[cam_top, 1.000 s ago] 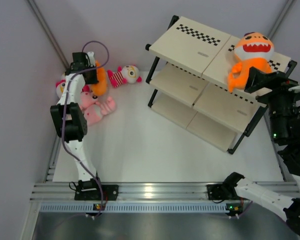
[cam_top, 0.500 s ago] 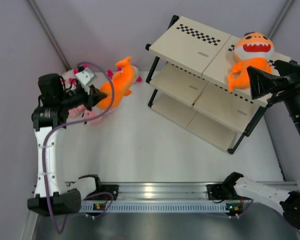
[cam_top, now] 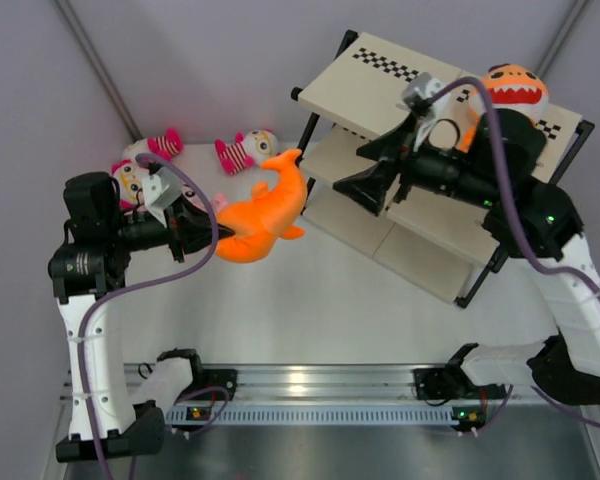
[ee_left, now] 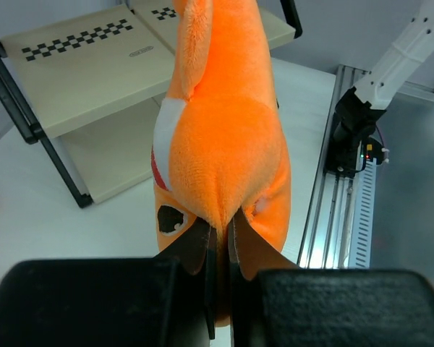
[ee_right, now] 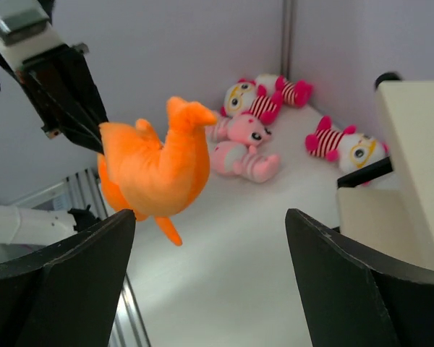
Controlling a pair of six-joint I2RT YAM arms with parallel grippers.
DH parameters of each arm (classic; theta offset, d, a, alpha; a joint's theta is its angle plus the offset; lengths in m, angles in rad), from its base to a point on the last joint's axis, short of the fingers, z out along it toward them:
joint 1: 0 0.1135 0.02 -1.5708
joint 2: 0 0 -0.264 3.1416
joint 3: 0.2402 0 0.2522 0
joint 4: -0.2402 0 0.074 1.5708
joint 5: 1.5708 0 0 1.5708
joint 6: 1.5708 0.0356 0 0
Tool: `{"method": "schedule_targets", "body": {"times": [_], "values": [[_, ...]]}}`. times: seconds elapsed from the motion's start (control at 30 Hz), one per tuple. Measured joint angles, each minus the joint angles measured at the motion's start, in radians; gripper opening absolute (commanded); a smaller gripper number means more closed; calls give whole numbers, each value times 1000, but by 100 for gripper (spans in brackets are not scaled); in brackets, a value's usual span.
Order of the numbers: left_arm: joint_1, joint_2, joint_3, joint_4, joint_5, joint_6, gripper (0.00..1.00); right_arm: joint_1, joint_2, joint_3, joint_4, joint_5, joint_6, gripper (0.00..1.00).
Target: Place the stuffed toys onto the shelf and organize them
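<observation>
Left claw (cam_top: 187,236) was clenched on the head end of the orange plush shark with a white belly (cam_top: 265,212), which had come up off the white worktop (cam_top: 310,300) and out from the toy pile, hanging mid-air near the cream three-tier shelf with a black tube frame (cam_top: 380,85). Right claw (cam_top: 372,172) had swung in over the shelf, jaws spread, empty, facing it. Likely a handover; the second orange shark (cam_top: 508,95) already sat on the top board, striped dolls (cam_top: 242,150) not yet shelved

White arms (cam_top: 83,350), black joints (cam_top: 85,262); purple cables (cam_top: 497,140).
</observation>
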Motion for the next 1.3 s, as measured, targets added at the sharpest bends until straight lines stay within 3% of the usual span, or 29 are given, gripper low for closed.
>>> {"method": "schedule_targets", "body": {"times": [0.3, 0.63, 0.7, 0.73, 0.77, 0.8, 0.87, 0.9, 0.93, 1.13, 1.3], "values": [[-3, -21, 11, -9, 50, -23, 0, 121, 132, -50, 64, -26, 57, 91], [-3, -17, 41, -11, 60, -24, 0, 174, 165, -58, 121, -54, 66, 79], [-3, -14, 60, -10, 70, -24, 0, 176, 182, -68, 131, -55, 75, 63], [-3, -13, 67, -11, 71, -24, 0, 177, 188, -72, 135, -55, 80, 24], [-3, -13, 71, -11, 71, -25, 0, 177, 196, -77, 143, -56, 80, 5], [-3, -13, 71, -10, 69, -25, 3, 178, 200, -77, 148, -60, 91, 0], [-3, -10, 70, -11, 60, -23, 50, 186, 203, -77, 153, -61, 101, 0], [-3, -8, 70, -10, 45, -21, 90, 188, 200, -77, 159, -55, 101, 0], [-3, -6, 70, -10, 24, -19, 99, 188, 196, -77, 163, -45, 101, 0], [-5, 20, 65, -12, -274, -42, 99, 196, 169, -28, 134, 196, 26, 0], [-4, 95, 90, -10, -580, -101, 99, 196, 143, 60, 172, 425, -177, 0]]}}
